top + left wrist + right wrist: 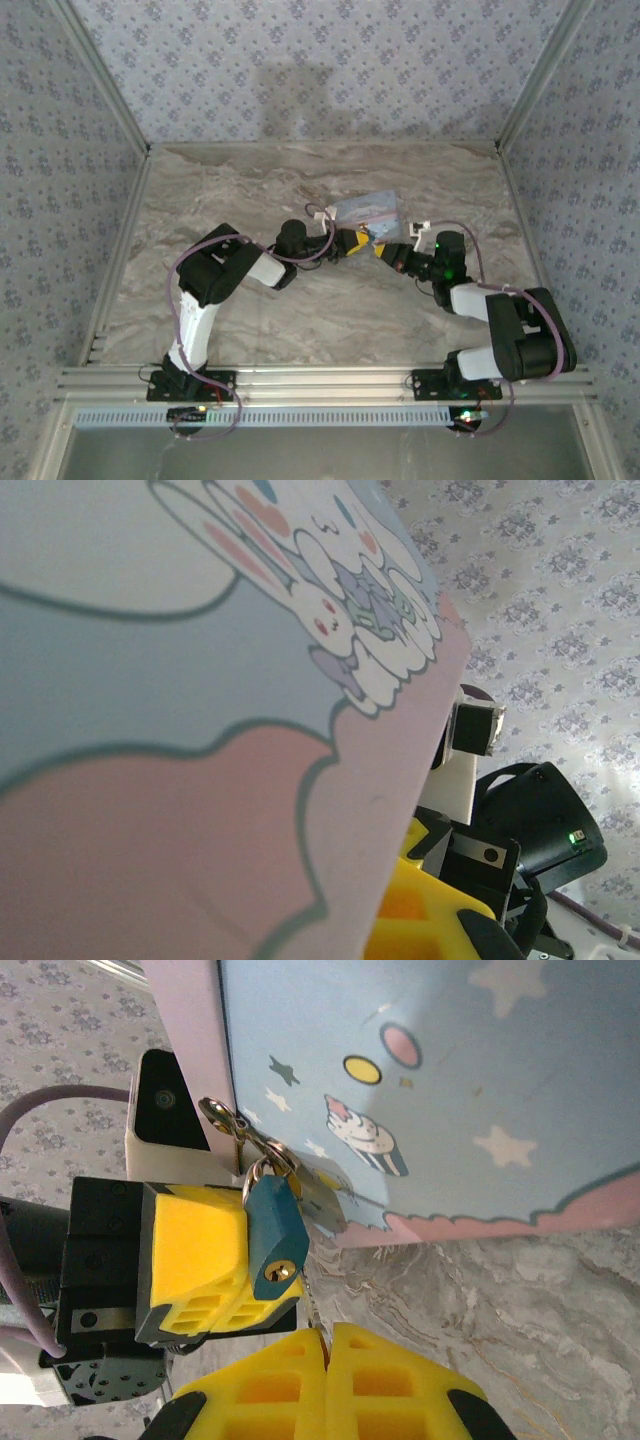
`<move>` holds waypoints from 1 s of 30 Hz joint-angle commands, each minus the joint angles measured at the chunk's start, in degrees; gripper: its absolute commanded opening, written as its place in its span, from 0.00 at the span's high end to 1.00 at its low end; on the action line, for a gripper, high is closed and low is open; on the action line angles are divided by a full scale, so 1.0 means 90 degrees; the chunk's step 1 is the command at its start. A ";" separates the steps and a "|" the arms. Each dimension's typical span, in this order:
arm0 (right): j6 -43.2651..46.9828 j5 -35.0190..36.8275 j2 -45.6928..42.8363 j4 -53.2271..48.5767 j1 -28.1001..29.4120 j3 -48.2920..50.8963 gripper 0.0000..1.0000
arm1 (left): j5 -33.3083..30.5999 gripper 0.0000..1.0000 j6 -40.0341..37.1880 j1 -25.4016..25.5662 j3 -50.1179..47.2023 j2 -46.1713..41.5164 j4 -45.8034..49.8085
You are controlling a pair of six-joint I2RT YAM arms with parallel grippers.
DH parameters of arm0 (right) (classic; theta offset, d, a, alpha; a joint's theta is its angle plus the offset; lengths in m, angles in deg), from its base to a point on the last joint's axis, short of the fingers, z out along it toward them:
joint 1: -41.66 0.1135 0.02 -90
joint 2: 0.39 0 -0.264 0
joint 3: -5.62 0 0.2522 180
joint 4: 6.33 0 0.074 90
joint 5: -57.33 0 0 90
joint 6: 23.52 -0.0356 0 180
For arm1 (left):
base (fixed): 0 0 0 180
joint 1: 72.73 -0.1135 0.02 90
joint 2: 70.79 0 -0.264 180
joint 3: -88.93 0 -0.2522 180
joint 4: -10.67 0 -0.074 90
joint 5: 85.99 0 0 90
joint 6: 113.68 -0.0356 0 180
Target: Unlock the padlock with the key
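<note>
Right wrist: right gripper (325, 1345) closed on key (313, 1310), just below keyhole (283, 1271). Left gripper (250, 1260) closed, apparently pinching padlock (270, 1225) at tin (450, 1090). Align blade with slot; advance slowly, then twist.

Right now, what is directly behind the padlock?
The pale blue tin with its silver latch, where the padlock hangs. The padlock's body hides part of the latch.

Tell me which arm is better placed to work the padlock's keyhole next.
Right, probably. The right gripper, fingers shut, sits just below the padlock, whose brass keyhole faces it. The left gripper lies against the padlock's side by the tin, better suited to steadying it.
</note>
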 commanded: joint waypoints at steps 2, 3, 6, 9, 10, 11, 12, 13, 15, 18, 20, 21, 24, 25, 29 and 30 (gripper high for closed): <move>-0.0109 -0.0026 0.0061 0.0231 0.0071 -0.0176 1.00 | 0.0181 1.00 0.0063 -0.0029 -0.0031 0.0038 -0.0655; -0.0099 -0.0006 0.0072 0.0187 0.0067 -0.0174 1.00 | 0.0179 1.00 0.0072 -0.0024 -0.0032 0.0051 -0.0664; -0.0134 -0.0030 0.0092 0.0270 0.0075 -0.0186 1.00 | 0.0201 1.00 0.0072 -0.0018 -0.0035 0.0038 -0.0668; -0.0165 -0.0040 0.0072 0.0312 0.0077 -0.0176 1.00 | 0.0196 1.00 0.0073 -0.0025 -0.0028 0.0043 -0.0663; -0.0172 -0.0040 0.0055 0.0316 0.0077 -0.0159 1.00 | 0.0191 1.00 0.0073 -0.0027 -0.0034 0.0042 -0.0663; -0.0167 -0.0045 0.0014 0.0303 0.0073 -0.0152 1.00 | 0.0184 1.00 0.0073 -0.0026 -0.0034 0.0043 -0.0666; -0.0155 -0.0031 -0.0024 0.0272 0.0071 -0.0126 1.00 | 0.0191 1.00 0.0073 -0.0035 -0.0034 0.0042 -0.0664; -0.0139 -0.0030 -0.0064 0.0232 0.0058 -0.0091 1.00 | 0.0181 1.00 0.0077 -0.0035 -0.0034 0.0048 -0.0663; -0.0126 -0.0030 -0.0160 0.0200 0.0051 -0.0027 1.00 | 0.0182 1.00 0.0083 -0.0035 -0.0024 0.0053 -0.0663; -0.0061 -0.0030 -0.0336 0.0048 0.0025 0.0065 1.00 | 0.0184 1.00 0.0092 -0.0041 -0.0024 0.0053 -0.0670; -0.0017 -0.0022 -0.0434 -0.0064 0.0012 0.0093 1.00 | 0.0191 1.00 0.0092 -0.0035 -0.0034 0.0053 -0.0663; 0.0007 -0.0011 -0.0468 -0.0115 0.0009 0.0090 1.00 | 0.0191 1.00 0.0092 -0.0038 -0.0024 0.0053 -0.0663; 0.0018 -0.0029 -0.0430 -0.0142 0.0009 0.0021 1.00 | 0.0206 1.00 0.0102 -0.0036 -0.0005 0.0053 -0.0668; 0.0004 -0.0039 -0.0400 -0.0106 0.0014 0.0002 1.00 | 0.0210 1.00 0.0101 -0.0035 0.0004 0.0050 -0.0664; -0.0036 -0.0059 -0.0380 -0.0045 0.0023 -0.0004 1.00 | 0.0184 1.00 0.0119 -0.0039 0.0005 0.0053 -0.0663; -0.0036 -0.0059 -0.0403 -0.0045 0.0013 0.0023 1.00 | 0.0184 1.00 0.0122 -0.0035 0.0004 0.0048 -0.0663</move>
